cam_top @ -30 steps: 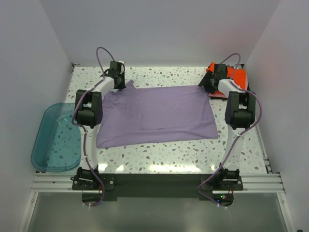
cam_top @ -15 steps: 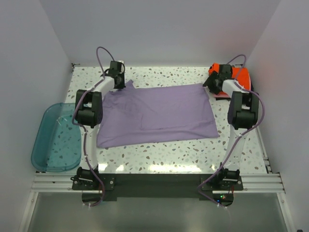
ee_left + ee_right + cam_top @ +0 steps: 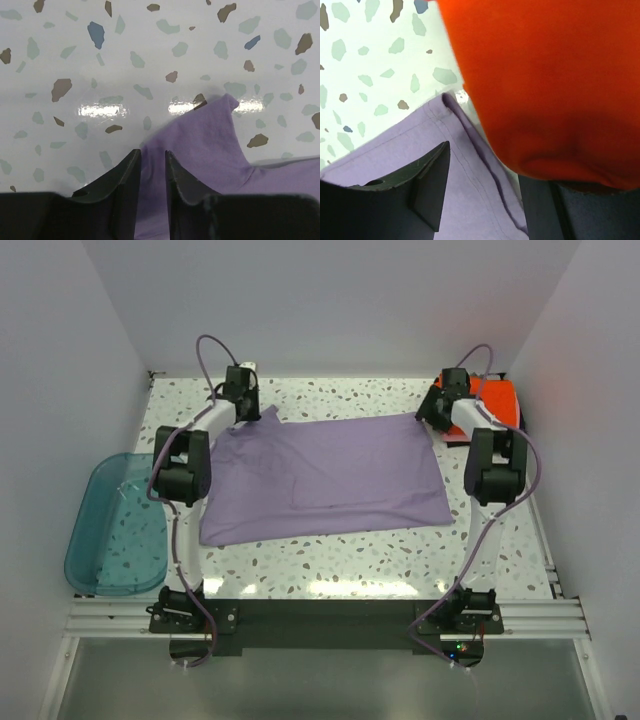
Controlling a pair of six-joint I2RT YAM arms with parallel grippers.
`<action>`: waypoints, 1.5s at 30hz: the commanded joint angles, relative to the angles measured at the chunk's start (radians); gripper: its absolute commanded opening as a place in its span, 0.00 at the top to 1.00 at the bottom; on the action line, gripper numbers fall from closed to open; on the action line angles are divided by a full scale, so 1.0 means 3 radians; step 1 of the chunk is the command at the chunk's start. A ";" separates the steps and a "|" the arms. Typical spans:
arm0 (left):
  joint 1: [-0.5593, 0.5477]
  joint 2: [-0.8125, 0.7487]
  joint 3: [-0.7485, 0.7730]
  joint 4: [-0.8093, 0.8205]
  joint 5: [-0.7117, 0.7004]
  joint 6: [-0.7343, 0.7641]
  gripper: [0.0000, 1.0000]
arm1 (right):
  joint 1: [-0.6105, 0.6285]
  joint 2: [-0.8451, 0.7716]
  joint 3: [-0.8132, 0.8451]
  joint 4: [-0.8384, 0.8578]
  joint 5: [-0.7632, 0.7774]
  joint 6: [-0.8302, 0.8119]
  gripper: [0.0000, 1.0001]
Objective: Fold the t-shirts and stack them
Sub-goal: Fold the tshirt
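Note:
A large lavender t-shirt (image 3: 325, 475) lies spread flat across the table. My left gripper (image 3: 240, 385) is at its far left corner. In the left wrist view the left gripper (image 3: 152, 157) is open by a narrow gap, with the lavender cloth (image 3: 210, 145) lying under and between the fingers. My right gripper (image 3: 437, 405) is at the shirt's far right corner. In the right wrist view the right gripper (image 3: 487, 170) stands open over the hemmed lavender corner (image 3: 395, 155). An orange-red t-shirt (image 3: 497, 400) lies folded beside it, and this orange cloth (image 3: 545, 75) hides the right finger's tip.
A teal translucent tub (image 3: 115, 525) hangs off the table's left edge. White walls close in the back and both sides. The speckled tabletop (image 3: 350, 560) shows in front of the shirt.
The left gripper's jaws have parted from shut to a narrow gap at the shirt's corner. The right wrist swung slightly right, then back left beside the orange t-shirt.

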 commanded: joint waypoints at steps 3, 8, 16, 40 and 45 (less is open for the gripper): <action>0.0011 -0.0386 -0.0023 0.0541 0.0019 0.0035 0.64 | 0.0186 0.0198 0.0449 -0.0319 0.0481 -0.0341 0.42; 0.0011 -0.0166 0.0207 0.0363 -0.0104 0.0133 0.62 | 0.0243 0.0407 0.0812 -0.0555 0.0635 -0.0489 0.44; -0.0005 0.0100 0.0350 0.0230 0.0182 0.0260 0.58 | 0.0314 0.0607 0.1180 -0.0790 0.0808 -0.0658 0.44; -0.0020 0.0131 0.0295 0.0025 0.0192 0.0225 0.94 | 0.0391 0.0862 0.1641 -0.0985 0.0855 -0.0904 0.46; -0.0020 0.0070 0.0223 0.0143 0.0243 0.0174 1.00 | 0.0386 0.0857 0.1559 -0.0842 0.0630 -0.0725 0.48</action>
